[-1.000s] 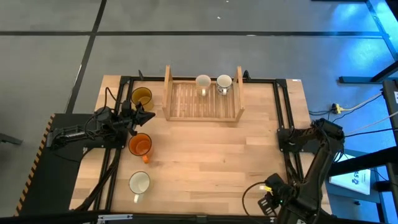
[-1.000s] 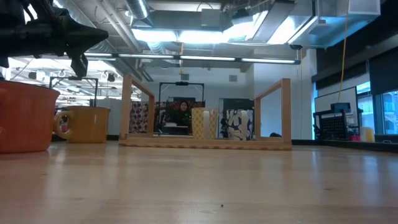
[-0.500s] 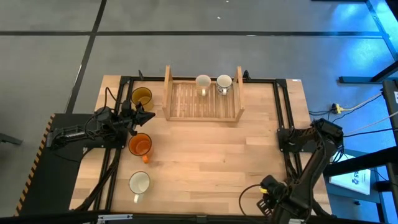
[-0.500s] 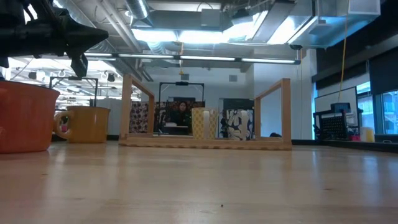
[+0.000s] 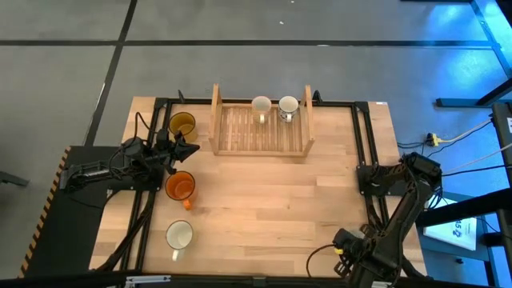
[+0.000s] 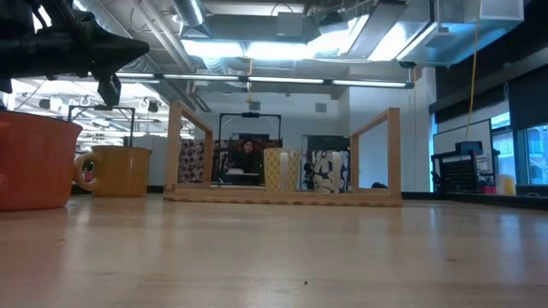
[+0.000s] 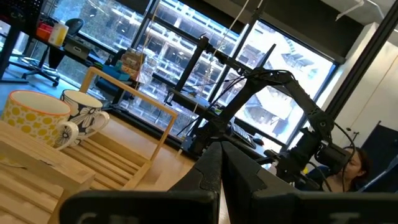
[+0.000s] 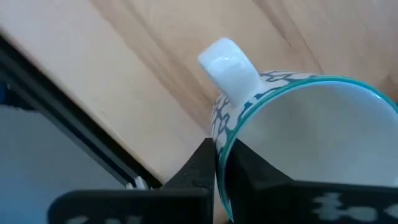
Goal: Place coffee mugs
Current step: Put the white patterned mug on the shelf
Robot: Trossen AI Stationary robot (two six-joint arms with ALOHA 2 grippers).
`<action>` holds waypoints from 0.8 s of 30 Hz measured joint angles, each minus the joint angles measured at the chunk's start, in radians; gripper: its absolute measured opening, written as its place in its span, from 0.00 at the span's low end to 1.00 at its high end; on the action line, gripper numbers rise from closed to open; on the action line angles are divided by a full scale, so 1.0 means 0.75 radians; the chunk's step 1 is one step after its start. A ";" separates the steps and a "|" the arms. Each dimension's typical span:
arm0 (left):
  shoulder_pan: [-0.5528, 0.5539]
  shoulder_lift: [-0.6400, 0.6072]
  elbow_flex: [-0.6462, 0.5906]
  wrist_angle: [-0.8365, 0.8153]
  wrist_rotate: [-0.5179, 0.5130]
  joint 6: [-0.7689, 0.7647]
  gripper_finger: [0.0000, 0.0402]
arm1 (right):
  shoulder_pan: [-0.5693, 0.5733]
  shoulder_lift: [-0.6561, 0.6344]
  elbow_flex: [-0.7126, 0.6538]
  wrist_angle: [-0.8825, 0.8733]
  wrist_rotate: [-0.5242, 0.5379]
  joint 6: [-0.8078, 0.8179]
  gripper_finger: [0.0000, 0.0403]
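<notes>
My right gripper [image 5: 342, 254] is at the table's near right corner, shut on a white mug with a teal pattern [image 8: 298, 124]. My left gripper [image 5: 192, 146] is shut and empty, above the table between the amber-yellow mug [image 5: 182, 125] and the orange mug [image 5: 180, 186]. It also shows in the low view [image 6: 128, 51]. A white mug [image 5: 179, 236] stands at the near left. Two cream mugs [image 5: 262, 106] [image 5: 288, 106] stand at the far side of the slatted wooden tray [image 5: 240, 132]. My right gripper holds the mug by its rim [image 8: 225, 138], just beside the white handle [image 8: 227, 62]. The wall passes between the two fingers, one inside the mug and one outside. Whether the mug is clear of the table does not show.
Dark rails [image 5: 364, 144] run along the table's left, right and far sides. The tray's two upright end boards [image 5: 214, 100] [image 5: 308, 100] stand above its slats. Bare wood [image 5: 264, 208] lies between the tray and the near edge.
My right gripper has come down a little and closed on the mug.
</notes>
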 joint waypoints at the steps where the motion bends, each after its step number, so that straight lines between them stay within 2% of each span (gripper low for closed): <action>1: 0.000 0.000 0.000 0.000 0.000 0.000 0.01 | -0.010 -0.001 0.002 0.000 0.004 -0.041 0.02; 4: 0.000 0.000 0.000 0.000 0.000 0.000 0.01 | -0.046 0.000 0.043 0.008 0.085 -0.225 0.01; 8: 0.000 0.000 0.000 0.000 0.001 0.000 0.01 | -0.157 0.000 0.112 0.024 0.228 -0.594 0.01; 14: -0.001 -0.001 0.000 0.013 0.006 0.008 0.01 | -0.434 -0.002 0.161 0.187 0.268 -1.146 0.01; 18: 0.000 0.000 0.000 0.016 -0.001 0.064 0.01 | -0.616 -0.002 0.161 0.341 0.252 -1.561 0.01; 24: 0.000 0.000 0.000 0.016 0.001 0.091 0.01 | -0.848 0.016 0.178 0.489 0.086 -2.156 0.00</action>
